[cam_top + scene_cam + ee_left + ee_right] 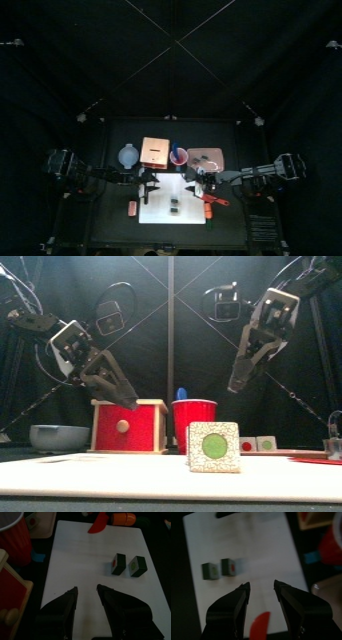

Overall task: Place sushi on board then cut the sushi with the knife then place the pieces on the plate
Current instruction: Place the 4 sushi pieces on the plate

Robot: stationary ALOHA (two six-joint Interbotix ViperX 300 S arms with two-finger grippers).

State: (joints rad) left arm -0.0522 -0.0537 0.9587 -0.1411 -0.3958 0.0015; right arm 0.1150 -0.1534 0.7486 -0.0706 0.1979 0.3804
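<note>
White board [80, 557] lies flat at the front middle of the counter [110, 230]. Containers stand in a row behind the board. A blue-grey bowl [60, 437] is at the left end; its inside is visible in the top view. Next to it is a pale wooden box [130, 426] with a red drawer front, drawer closed. Then a red cup [194, 418], with the blue knife [182, 394] standing in it, tip up above the rim. The pink tray [205, 157] sits behind the board's right corner; a few small bits show on it, too small to tell. The two sushi pieces [119, 563] are on the board near its middle, dark green, standing side by side with a narrow gap. From the front the near one shows a speckled white face with a green centre. The red knife [98, 523] lies across the board's right edge, with an orange toy [123, 518] just beside it, off the board. The left hand [87, 591] hangs above the board's left part, jaws spread and gripping nothing; the sushi lies ahead of its tips and off their line, well apart. The right hand [261, 587] hangs above the board's right part, jaws also spread and empty. The red knife's blade is under the gap between its jaws, and the sushi is further out, clear of both tips.
</note>
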